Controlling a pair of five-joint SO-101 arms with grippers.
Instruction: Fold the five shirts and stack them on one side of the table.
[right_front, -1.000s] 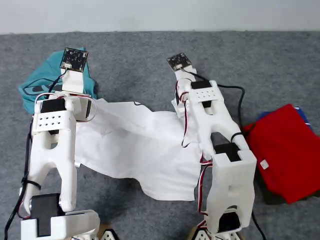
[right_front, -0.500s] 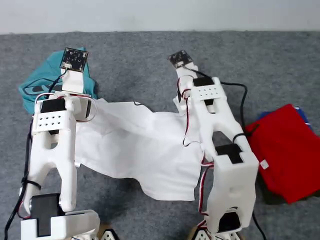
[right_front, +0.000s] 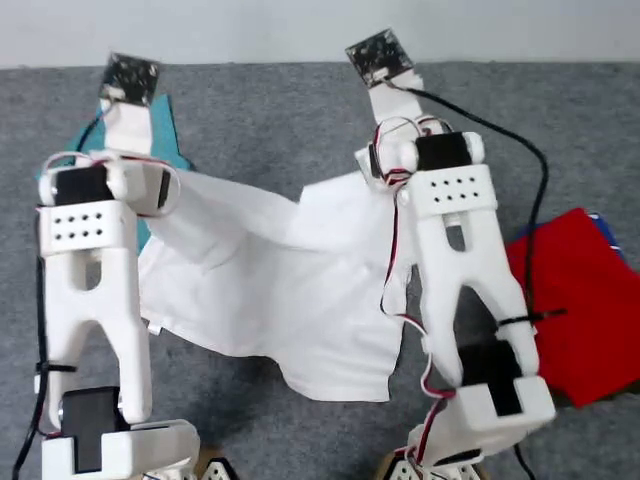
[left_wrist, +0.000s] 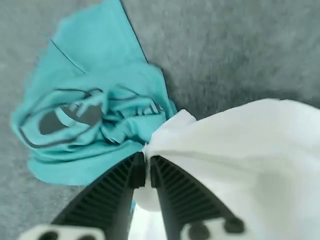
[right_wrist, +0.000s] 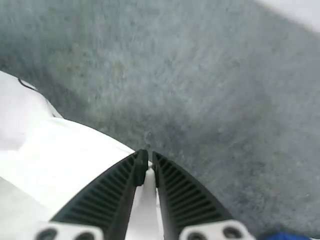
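A white shirt (right_front: 280, 290) lies spread on the grey table between the two arms, its far edge lifted. My left gripper (left_wrist: 147, 167) is shut on one far corner of the white shirt (left_wrist: 240, 145), just beside a crumpled teal shirt (left_wrist: 90, 115). My right gripper (right_wrist: 148, 165) is shut on the other far corner of the white shirt (right_wrist: 60, 155), held above bare table. In the high view the left arm (right_front: 90, 250) stands at the left, over part of the teal shirt (right_front: 160, 125), and the right arm (right_front: 450, 220) right of centre.
A red shirt (right_front: 575, 300) lies at the table's right edge with a bit of blue cloth (right_front: 606, 228) showing beyond it. Grey table surface (right_front: 270, 120) stretches open at the far side between the arms. A pale wall borders the far edge.
Both arms have risen, pulling the white shirt's far corners up, the edge between them still slack. The left arm stayed still until the last half second.
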